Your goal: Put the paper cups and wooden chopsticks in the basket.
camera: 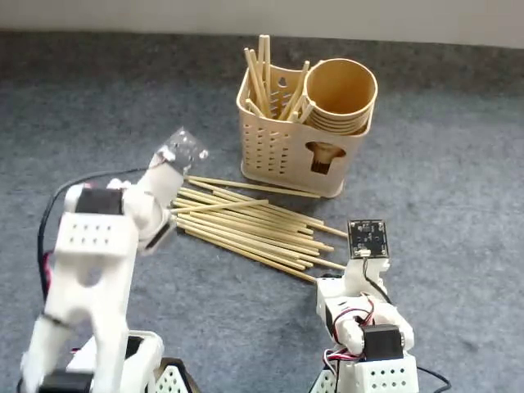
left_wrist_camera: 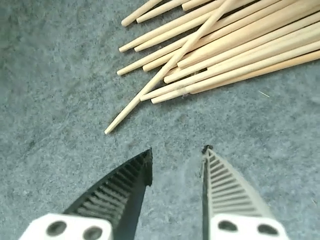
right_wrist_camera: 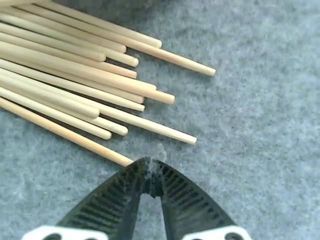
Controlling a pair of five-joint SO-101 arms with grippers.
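Grey fuzzy carpet (camera: pixel 458 205) everywhere, pale wall (camera: pixel 327 16) at the far edge; basket (camera: pixel 282 143) far centre holds the paper cups (camera: pixel 340 94); most wooden chopsticks (camera: pixel 254 225) lie loose just nearer; left gripper (left_wrist_camera: pixel 177 150) partly open, empty; right gripper (right_wrist_camera: pixel 150 162) pinched closed on nothing.

- You're at a robot test bench, more a lab or workshop than a home kitchen
- A grey felt-like mat (left_wrist_camera: pixel 60 100) covers the table directly under your left gripper (left_wrist_camera: pixel 175 155) and under the right gripper (right_wrist_camera: pixel 150 167) too
- Behind the right gripper, the right arm (camera: pixel 372 372) is a white printed shell with loose red and black wires (camera: pixel 348 323) and a bare camera board (camera: pixel 368 237) on its wrist
- Ahead of both grippers, wooden chopsticks (camera: pixel 246 225) lie straight on the mat, with a cream plastic basket (camera: pixel 282 155) holding paper cups (camera: pixel 340 94) beyond them
- Past the basket, a plain pale surface (camera: pixel 246 12) meets the mat's far edge
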